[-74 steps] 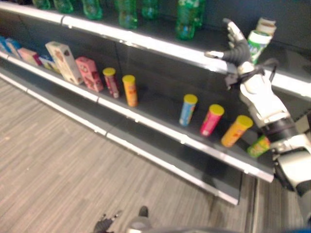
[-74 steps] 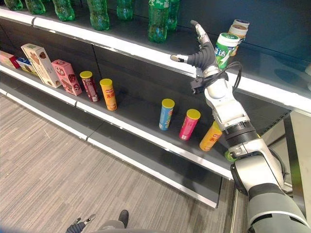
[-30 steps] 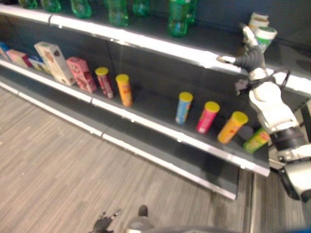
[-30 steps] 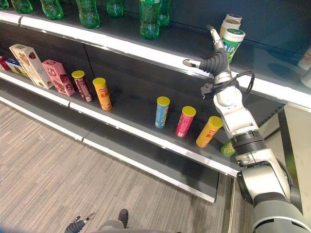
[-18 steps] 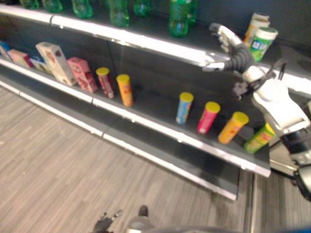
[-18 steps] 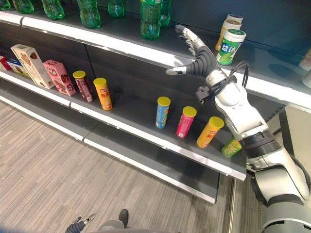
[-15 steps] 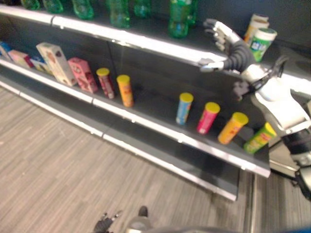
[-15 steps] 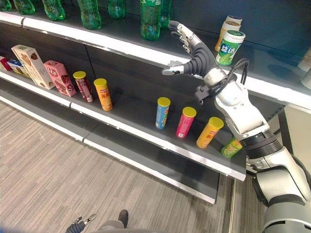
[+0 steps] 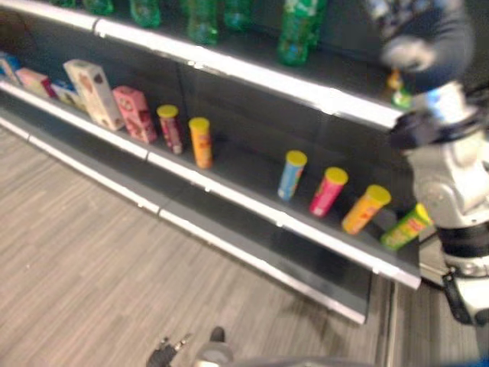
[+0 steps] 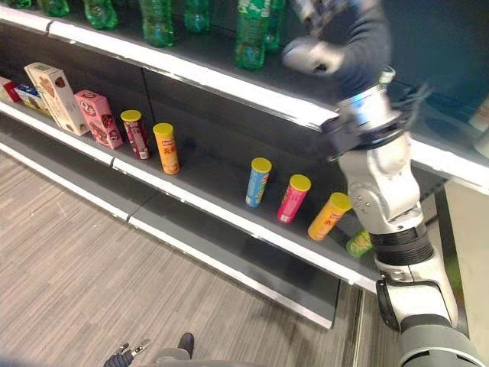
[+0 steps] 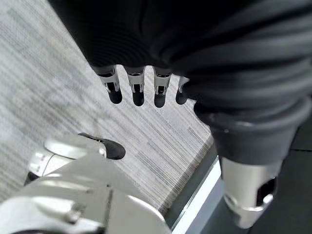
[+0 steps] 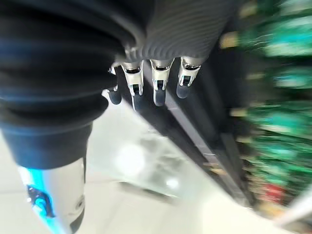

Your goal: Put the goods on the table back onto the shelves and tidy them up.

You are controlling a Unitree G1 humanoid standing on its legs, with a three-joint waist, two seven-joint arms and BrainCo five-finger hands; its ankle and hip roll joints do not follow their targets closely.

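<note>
Fingers [image 11: 136, 90] of the left hand [image 11: 146, 44] hang straight and relaxed over the grey floor [image 11: 48, 87], holding nothing. Along the middle shelf [image 10: 221, 200], from the left, stand a tall white box [image 10: 52, 88], a pink box [image 10: 97, 118], a dark red tube [image 10: 136, 134] and an orange tube [image 10: 166, 147]; further right come a blue tube [image 10: 257, 181], a pink tube [image 10: 293, 197], a leaning orange-yellow tube [image 10: 328, 215] and a green tube [image 10: 359, 243] partly behind the right arm. Green bottles [image 10: 250, 30] line the upper shelf [image 10: 229, 80]. At the far right, the right hand [image 10: 336, 34] is raised before that upper shelf, fingers [image 12: 157, 80] straight, empty.
</note>
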